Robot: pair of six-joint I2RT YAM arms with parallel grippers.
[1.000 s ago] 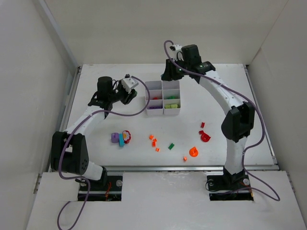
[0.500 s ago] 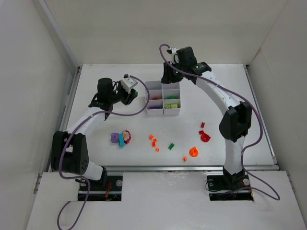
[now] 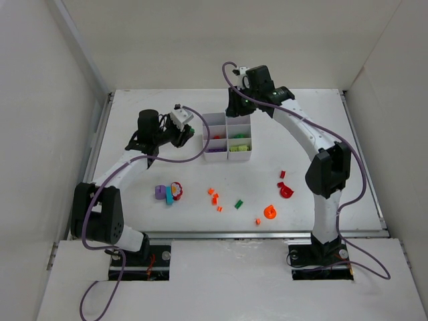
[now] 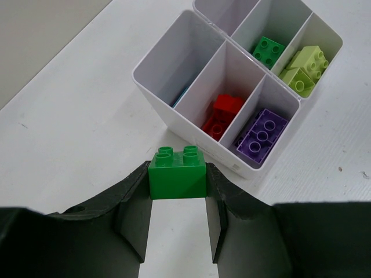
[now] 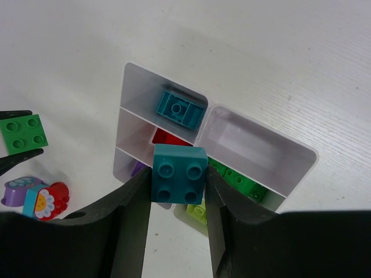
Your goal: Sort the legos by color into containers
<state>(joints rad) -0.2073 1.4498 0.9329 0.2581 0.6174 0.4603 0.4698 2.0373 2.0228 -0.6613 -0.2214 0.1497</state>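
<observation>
My left gripper (image 4: 177, 176) is shut on a dark green brick (image 4: 177, 171), held just left of the white six-compartment tray (image 4: 152, 86). From above, that gripper (image 3: 188, 132) sits beside the tray (image 3: 227, 126). My right gripper (image 5: 179, 176) is shut on a teal brick (image 5: 179, 172) and hangs over the tray (image 5: 200, 141). In the top view this gripper (image 3: 235, 107) is at the tray's far edge. The compartments hold a teal brick (image 5: 181, 110), a red brick (image 4: 223, 113), a purple brick (image 4: 262, 133), a dark green brick (image 4: 268, 51) and lime bricks (image 4: 304, 69). One compartment (image 5: 249, 142) is empty.
Loose legos lie on the table nearer the arm bases: a purple, teal and red cluster (image 3: 168, 193), small orange pieces (image 3: 214, 195), a green piece (image 3: 239, 204), an orange round piece (image 3: 269, 212) and red pieces (image 3: 285, 190). White walls enclose the table.
My right gripper has barely moved with the teal brick, over the tray's far side. My left gripper has edged slightly toward the tray, still holding the green brick.
</observation>
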